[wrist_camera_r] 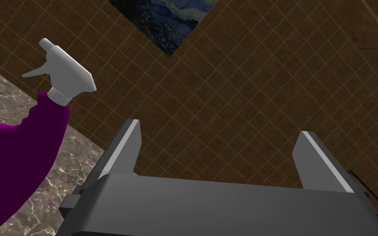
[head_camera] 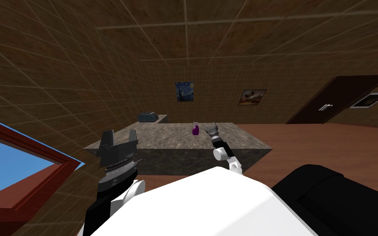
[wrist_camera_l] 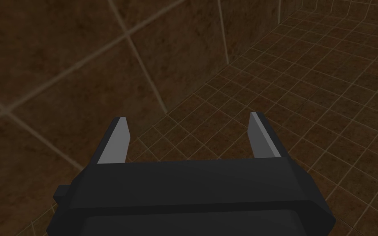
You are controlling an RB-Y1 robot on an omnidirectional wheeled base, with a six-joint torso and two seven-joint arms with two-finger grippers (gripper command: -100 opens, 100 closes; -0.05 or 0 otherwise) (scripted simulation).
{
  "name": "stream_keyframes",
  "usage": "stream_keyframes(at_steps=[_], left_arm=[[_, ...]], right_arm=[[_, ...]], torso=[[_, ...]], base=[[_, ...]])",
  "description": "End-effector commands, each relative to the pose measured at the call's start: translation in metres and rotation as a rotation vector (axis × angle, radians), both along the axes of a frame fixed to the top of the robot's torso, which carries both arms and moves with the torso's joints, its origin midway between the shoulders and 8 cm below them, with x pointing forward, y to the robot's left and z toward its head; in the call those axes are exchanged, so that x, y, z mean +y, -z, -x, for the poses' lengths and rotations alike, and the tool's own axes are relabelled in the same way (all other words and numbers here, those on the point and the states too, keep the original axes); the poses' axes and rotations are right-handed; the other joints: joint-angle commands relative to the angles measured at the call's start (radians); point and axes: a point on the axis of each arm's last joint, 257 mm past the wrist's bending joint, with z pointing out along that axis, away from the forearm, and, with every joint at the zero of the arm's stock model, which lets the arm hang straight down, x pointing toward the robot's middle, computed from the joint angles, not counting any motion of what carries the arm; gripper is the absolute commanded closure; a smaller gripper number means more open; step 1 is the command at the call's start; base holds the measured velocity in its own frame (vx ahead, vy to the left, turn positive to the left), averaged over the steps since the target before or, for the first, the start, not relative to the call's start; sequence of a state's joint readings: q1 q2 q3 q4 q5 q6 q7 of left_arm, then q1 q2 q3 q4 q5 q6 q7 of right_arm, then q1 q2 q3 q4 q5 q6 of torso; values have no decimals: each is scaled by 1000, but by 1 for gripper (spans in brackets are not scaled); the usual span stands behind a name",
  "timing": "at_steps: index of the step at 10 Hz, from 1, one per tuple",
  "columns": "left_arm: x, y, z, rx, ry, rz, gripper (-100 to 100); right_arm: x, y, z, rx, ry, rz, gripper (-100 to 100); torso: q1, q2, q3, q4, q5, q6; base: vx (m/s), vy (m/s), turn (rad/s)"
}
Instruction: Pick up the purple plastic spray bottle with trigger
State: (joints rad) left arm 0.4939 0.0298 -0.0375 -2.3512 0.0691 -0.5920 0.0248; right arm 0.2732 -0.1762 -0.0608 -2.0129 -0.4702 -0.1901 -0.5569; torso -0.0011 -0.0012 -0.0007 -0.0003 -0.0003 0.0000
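Observation:
A purple spray bottle (head_camera: 195, 130) with a white trigger head stands upright on a grey marbled counter (head_camera: 163, 139), towards its far edge. My right gripper (head_camera: 211, 130) hovers just beside it, a little to its right in the head view, fingers open and empty. In the right wrist view the bottle (wrist_camera_r: 16, 159) stands close beside one finger, outside the gap of the right gripper (wrist_camera_r: 221, 137), its white sprayer (wrist_camera_r: 63, 73) rising above the fingertips. My left gripper (head_camera: 119, 138) is raised near the counter's left corner, and its left wrist view (wrist_camera_l: 188, 123) shows the fingers open and empty.
A dark toaster (head_camera: 148, 117) sits on a lower counter at the back left. Brown tiled walls carry a blue painting (head_camera: 184, 91) and a second picture (head_camera: 252, 97). A dark door (head_camera: 340, 100) stands at the right, a red-framed window (head_camera: 16, 164) at the left.

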Motion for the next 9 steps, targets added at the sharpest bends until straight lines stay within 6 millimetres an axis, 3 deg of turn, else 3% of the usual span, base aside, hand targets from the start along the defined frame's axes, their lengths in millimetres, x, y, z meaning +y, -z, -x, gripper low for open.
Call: stream_keyframes(at_steps=[1,9], left_arm=[[0,0,0,0,0,0,0],[0,0,0,0,0,0,0]], right_arm=[[3,17,-14,48,-45,-96,-100],[20,66,-54,205,-187,-399,-100]], torso=[[0,0,0,0,0,0],[0,0,0,0,0,0]], base=[[8,-28,44],[8,-20,28]])
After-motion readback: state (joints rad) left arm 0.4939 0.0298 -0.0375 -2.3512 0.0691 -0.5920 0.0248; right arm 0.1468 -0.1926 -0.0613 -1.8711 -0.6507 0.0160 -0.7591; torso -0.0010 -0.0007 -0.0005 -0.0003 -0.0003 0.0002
